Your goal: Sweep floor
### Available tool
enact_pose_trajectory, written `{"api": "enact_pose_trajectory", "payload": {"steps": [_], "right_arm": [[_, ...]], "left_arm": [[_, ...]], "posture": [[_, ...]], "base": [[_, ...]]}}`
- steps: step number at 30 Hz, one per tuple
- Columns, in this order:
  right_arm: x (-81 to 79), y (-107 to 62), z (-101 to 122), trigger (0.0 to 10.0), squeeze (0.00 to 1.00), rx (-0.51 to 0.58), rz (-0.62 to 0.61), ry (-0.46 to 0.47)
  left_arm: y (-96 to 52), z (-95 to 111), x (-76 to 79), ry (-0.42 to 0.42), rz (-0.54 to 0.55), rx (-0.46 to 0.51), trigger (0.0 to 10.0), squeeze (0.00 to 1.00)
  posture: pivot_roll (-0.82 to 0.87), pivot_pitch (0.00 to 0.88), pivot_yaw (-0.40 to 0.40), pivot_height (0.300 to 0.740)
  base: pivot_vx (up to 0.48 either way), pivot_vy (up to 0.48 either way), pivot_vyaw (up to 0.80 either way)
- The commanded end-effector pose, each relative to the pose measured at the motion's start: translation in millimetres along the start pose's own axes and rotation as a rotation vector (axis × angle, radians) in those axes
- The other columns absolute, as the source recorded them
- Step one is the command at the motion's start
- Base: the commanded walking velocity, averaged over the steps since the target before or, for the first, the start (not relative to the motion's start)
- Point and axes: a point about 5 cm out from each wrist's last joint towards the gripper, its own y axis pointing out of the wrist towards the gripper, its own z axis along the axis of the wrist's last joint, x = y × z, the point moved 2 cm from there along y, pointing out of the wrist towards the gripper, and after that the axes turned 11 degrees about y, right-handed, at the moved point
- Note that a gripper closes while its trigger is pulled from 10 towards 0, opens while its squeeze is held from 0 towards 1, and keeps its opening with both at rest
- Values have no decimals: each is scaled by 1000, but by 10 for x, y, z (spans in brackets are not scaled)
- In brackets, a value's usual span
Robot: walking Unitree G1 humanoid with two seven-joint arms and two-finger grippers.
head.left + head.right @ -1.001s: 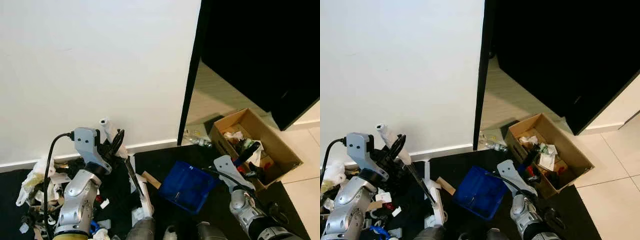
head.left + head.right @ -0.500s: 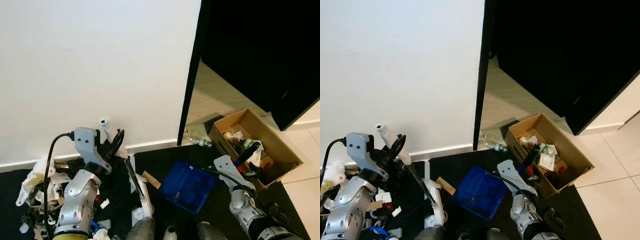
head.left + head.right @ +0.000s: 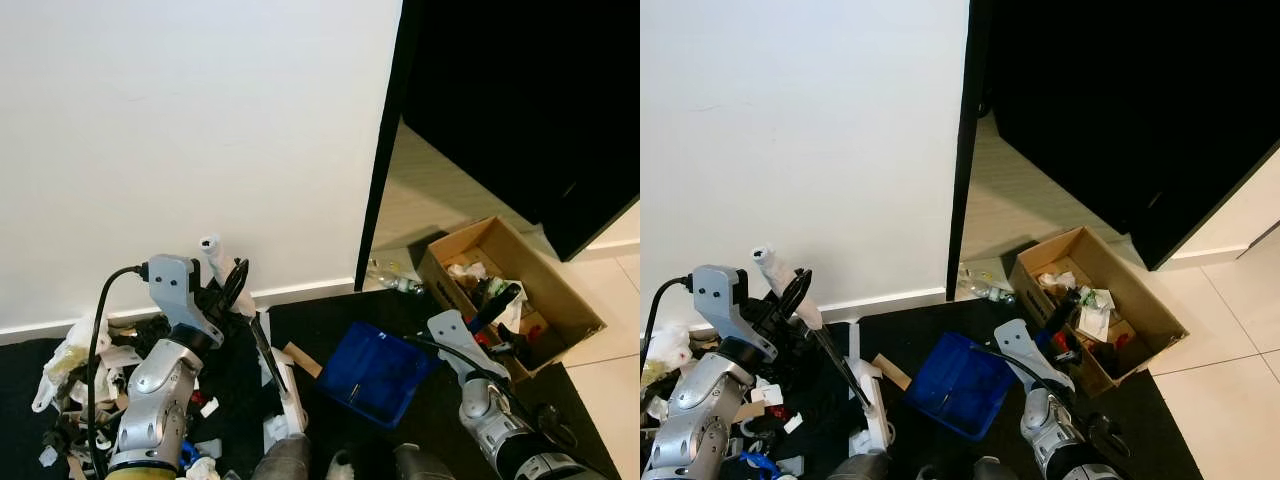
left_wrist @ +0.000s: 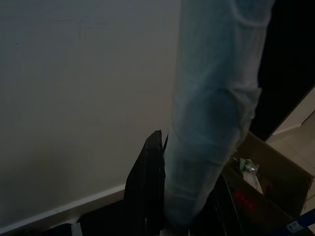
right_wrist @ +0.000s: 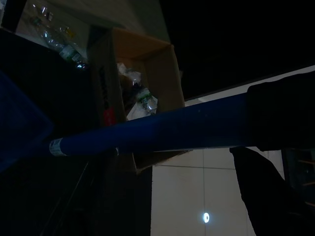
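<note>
The left gripper (image 3: pixel 228 287), at the lower left of the head view, is closed around the white handle of the broom (image 3: pixel 213 258). The dark shaft runs down and rightward from the grip to the pale broom head (image 3: pixel 285 392) at the bottom centre, resting on the black mat (image 3: pixel 320 318). The left wrist view shows the pale handle lying between the black fingers.

The right gripper (image 3: pixel 502 298), at the lower right, is clamped on the blue handle of the dustpan (image 3: pixel 378 372). The pan lies on the mat just right of the broom head. The right wrist view shows the blue handle (image 5: pixel 147 129) crossing the frame, held at its end.

A heap of litter (image 3: pixel 85 370) lies at the lower left beside the left arm. A cardboard box (image 3: pixel 510 292) holding rubbish stands at the right, near the dustpan.

Assessment: both tools appear light and rigid. The broom handle is wrapped in a creased covering and may twist in the grip; a hold near the top gives reach but little leverage. The dustpan, probably thin plastic, is best held by its handle, as now. The litter appears mixed paper and scraps, light and easily scattered.
</note>
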Motion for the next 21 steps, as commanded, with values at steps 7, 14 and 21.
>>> {"api": "enact_pose_trajectory", "payload": {"steps": [7, 14, 21], "right_arm": [[4, -17, -68, 10000, 0, -24, 6, -2], [0, -19, -67, 10000, 0, -23, 6, -2], [8, -14, -68, 10000, 0, -25, 6, -2]], "left_arm": [[-2, 25, 29, -8, 6, 26, 10000, 12], [23, 14, 47, -13, -7, 22, 10000, 8], [50, 33, 37, -12, -2, 32, 10000, 12]], "posture": [[229, 147, -30, 740], [211, 146, -17, 740], [216, 143, -25, 740]], "base": [[0, 0, 0], [0, 0, 0], [0, 0, 0]]}}
